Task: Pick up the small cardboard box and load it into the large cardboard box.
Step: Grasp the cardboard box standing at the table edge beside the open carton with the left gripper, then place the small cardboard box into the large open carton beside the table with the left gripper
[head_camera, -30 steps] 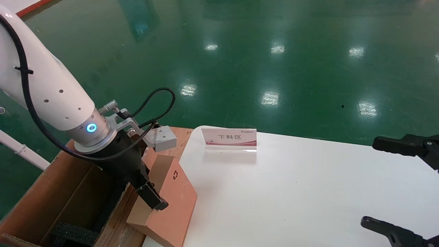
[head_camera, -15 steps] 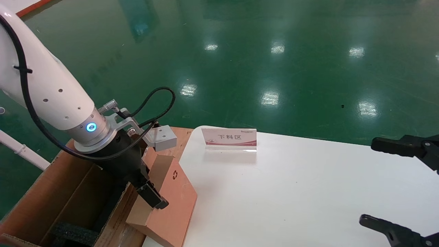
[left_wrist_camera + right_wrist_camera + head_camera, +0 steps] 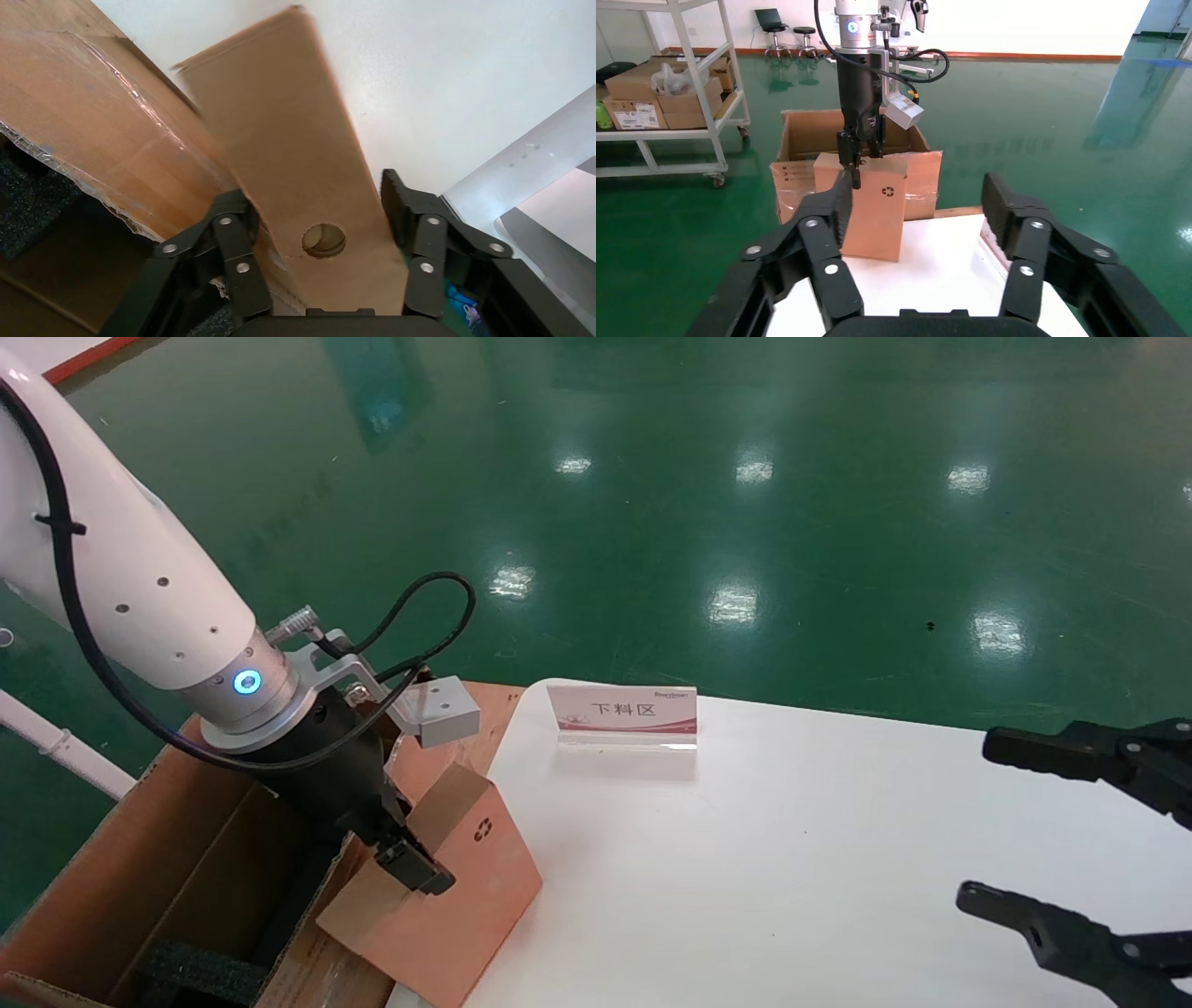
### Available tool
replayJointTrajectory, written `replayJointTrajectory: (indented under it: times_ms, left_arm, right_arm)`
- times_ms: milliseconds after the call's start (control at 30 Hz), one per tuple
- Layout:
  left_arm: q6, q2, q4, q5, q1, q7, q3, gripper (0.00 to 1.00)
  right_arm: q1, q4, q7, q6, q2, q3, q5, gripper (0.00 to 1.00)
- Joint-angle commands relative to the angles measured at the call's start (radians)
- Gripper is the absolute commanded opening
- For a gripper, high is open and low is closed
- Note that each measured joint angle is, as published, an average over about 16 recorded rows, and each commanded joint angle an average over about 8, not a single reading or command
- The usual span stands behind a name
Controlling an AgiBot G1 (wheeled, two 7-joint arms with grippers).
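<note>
Since a moment ago the small cardboard box has turned a little where it stands at the desk's left edge, and the right claw has crept a little inward over the desk.

On the far left stands the large cardboard box, open, with its flaps spread and black foam showing deep inside; it sits against the left edge of the white desk. The left claw hangs over the seam between that carton and the desk, its fingers closing on the upper end of the small cardboard box, one on each broad face. The small box stands upright, with its recycling mark facing the desk side; part of it overlaps the large carton's near wall and part reaches over the desk's left edge. It is not inside the large carton.

Further along, near the desk's back edge, a small sign with red and white print stands upright. At the right edge of the desk the right claw hovers with its fingers spread wide apart and nothing between them.
</note>
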Motion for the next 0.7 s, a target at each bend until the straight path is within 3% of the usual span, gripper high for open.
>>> replayJointTrajectory:
  times_ms: [33,367,700]
  left_arm:
    - [0.0,0.0,0.0,0.0,0.0,0.0,0.0,0.0]
    - [-0.003,0.004,0.03,-0.002,-0.025,0.013,-0.015,0.0]
    - [0.011,0.014,0.145,-0.015,-0.214,0.07,-0.112,0.0]
  right_arm:
    - [0.0,0.0,0.0,0.0,0.0,0.0,0.0,0.0]
    - [0.0,0.0,0.0,0.0,0.0,0.0,0.0,0.0]
    - [0.001,-0.001,-0.001,0.0,0.0,-0.001,0.0,0.0]
